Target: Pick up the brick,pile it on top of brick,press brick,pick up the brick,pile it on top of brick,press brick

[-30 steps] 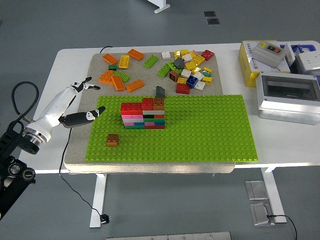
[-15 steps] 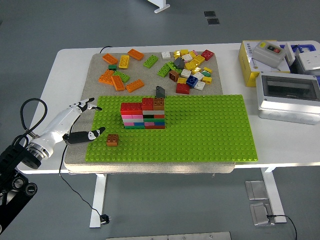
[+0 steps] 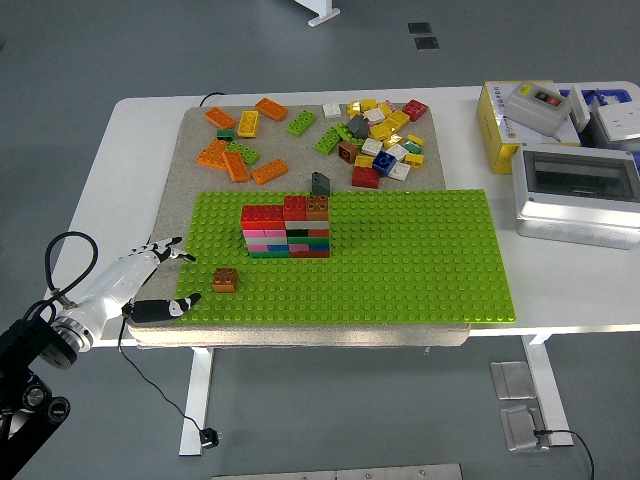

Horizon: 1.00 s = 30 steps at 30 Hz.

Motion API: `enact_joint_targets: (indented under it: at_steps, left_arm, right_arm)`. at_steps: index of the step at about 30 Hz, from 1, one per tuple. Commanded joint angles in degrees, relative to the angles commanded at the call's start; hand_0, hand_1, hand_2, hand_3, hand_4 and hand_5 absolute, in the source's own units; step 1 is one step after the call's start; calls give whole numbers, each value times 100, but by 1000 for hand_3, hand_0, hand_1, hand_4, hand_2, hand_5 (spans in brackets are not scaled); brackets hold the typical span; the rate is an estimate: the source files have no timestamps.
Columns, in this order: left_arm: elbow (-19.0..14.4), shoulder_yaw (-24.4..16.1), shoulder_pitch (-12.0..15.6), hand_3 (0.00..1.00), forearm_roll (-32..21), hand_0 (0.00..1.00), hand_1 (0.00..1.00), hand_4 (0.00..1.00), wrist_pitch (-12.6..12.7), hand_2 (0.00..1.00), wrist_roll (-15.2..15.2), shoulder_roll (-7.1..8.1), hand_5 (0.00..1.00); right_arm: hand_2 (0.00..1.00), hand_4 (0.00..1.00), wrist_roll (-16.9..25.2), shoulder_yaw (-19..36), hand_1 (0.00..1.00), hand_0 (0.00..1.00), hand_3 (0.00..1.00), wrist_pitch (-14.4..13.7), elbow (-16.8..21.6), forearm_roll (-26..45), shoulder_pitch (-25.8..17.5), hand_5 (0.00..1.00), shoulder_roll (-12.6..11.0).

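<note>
Head view over the white table (image 3: 110, 150). The left hand (image 3: 150, 280) lies at the near left corner of the green baseplate (image 3: 400, 260), fingers spread and loose, holding nothing; its dark thumb (image 3: 170, 307) points right along the plate's near edge, and the other fingertips (image 3: 168, 246) reach toward the plate's left edge. Compared with the earlier frames, the hand has drawn back toward the near left: one second ago it was level with the brick stack, half a second ago lower, and now it sits lowest and nearest the table's front edge.

The small brown brick (image 3: 225, 280) stands alone on the baseplate, just right of the hand and apart from it, in the same spot as before. The multicoloured brick stack (image 3: 286, 230) stands farther back on the plate, red and brown on top, unchanged. A dark grey brick (image 3: 320, 183) sits at the plate's far edge.

Loose orange bricks (image 3: 235, 160) and a mixed pile of bricks (image 3: 380, 140) lie on the grey mat (image 3: 195, 130) beyond the plate, undisturbed. A yellow box (image 3: 500, 125) and a grey enclosure (image 3: 575, 195) occupy the table's right end. The right arm is out of view.
</note>
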Motion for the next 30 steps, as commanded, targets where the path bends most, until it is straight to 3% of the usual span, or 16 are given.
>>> enact_joint_targets:
  at_steps: [5,6,11,12,15,22,30]
  left_arm:
    - [-91,-53,44,768,-18,998,998,744,-10,998,17,43,406]
    - [-96,-50,42,768,-27,998,998,745,-13,998,17,54,408]
    - [-42,109,-110,768,-82,998,998,745,-39,998,20,93,408]
    - [-27,135,-160,768,-84,998,998,743,-43,998,19,80,407]
    - [-2,175,-286,768,-82,998,998,743,-46,998,15,28,407]
    - [65,225,-483,768,-63,998,998,743,-68,998,19,-94,407]
    - [183,353,-539,767,-105,998,998,744,-99,998,19,-122,409]
  right_arm:
    - [833,424,-387,-108,757,736,781,171,0,378,-68,886,-9]
    - [891,467,-420,-164,831,757,889,191,0,438,-72,969,-14]
    - [891,467,-809,-706,831,757,889,367,0,1081,-121,969,-52]
    - [942,573,-831,-778,892,805,982,385,0,1221,-127,998,-59]
    - [942,573,-838,-766,892,805,982,384,0,1450,-119,998,-67]
    - [914,575,-769,-154,854,782,948,266,0,921,-45,998,-78]
    - [879,568,-640,3,825,760,901,205,0,714,-29,998,-109]
